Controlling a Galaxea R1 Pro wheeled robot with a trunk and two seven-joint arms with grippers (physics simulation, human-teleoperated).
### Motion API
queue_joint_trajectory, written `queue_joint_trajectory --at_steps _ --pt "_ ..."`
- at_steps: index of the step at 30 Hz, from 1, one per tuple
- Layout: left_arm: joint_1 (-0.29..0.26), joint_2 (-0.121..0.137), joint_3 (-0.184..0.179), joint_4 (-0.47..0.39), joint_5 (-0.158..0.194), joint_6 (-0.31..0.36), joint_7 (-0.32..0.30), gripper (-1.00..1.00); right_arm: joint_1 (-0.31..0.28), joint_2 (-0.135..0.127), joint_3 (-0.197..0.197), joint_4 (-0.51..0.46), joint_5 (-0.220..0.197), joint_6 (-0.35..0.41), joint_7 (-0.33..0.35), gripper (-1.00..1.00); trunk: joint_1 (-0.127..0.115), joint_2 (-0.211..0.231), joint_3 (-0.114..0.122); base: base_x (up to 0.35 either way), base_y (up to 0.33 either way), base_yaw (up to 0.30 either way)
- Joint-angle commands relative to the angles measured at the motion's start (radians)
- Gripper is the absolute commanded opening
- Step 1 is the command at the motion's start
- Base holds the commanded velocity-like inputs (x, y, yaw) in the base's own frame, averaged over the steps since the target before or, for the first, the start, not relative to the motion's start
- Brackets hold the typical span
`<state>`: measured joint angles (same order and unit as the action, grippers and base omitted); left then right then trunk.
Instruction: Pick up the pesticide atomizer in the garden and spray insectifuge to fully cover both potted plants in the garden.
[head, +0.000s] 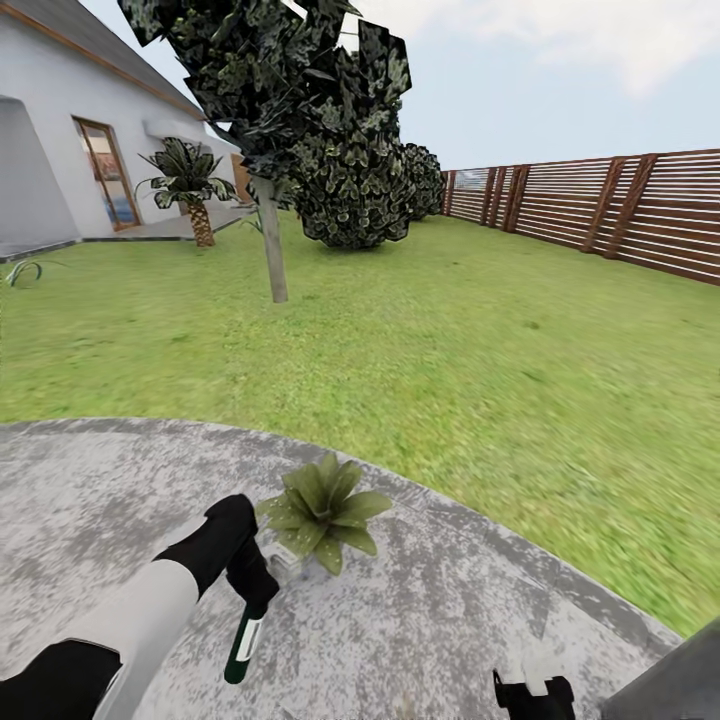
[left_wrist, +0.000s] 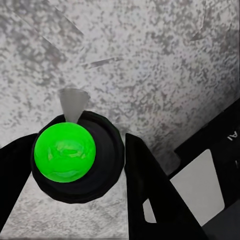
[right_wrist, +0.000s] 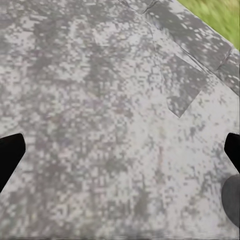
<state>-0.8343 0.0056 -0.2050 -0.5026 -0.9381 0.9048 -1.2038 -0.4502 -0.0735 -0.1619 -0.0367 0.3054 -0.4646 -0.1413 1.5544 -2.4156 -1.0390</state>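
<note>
My left gripper (head: 252, 598) is shut on the pesticide atomizer (head: 243, 645), a slim dark green bottle with a pale band that hangs down over the grey patio. Looking along the fingers in the left wrist view, the atomizer (left_wrist: 70, 155) shows end-on as a bright green dome in a black ring, clamped between the black fingers (left_wrist: 150, 185). One potted plant (head: 322, 510), a rosette of pointed green leaves, stands on the patio just right of and beyond that gripper. My right gripper (head: 532, 692) sits low at the bottom edge; its fingertips (right_wrist: 11, 155) are spread wide over bare paving.
The round grey patio (head: 450, 620) borders green lawn (head: 500, 370). A thin tree trunk (head: 272, 245), dark bushes (head: 355, 195) and a palm (head: 192, 190) stand ahead by the white house (head: 50, 150). A brown slat fence (head: 620, 210) runs along the right.
</note>
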Motion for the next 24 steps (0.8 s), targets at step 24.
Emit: queue_joint_trajectory --at_steps 24 --pt "0.161 0.008 0.020 0.014 0.392 -0.351 0.347 -1.00 -0.001 0.001 -0.007 0.001 0.011 -0.003 -0.001 1.00 0.000 0.000 0.012 -0.312 -0.069 -0.148"
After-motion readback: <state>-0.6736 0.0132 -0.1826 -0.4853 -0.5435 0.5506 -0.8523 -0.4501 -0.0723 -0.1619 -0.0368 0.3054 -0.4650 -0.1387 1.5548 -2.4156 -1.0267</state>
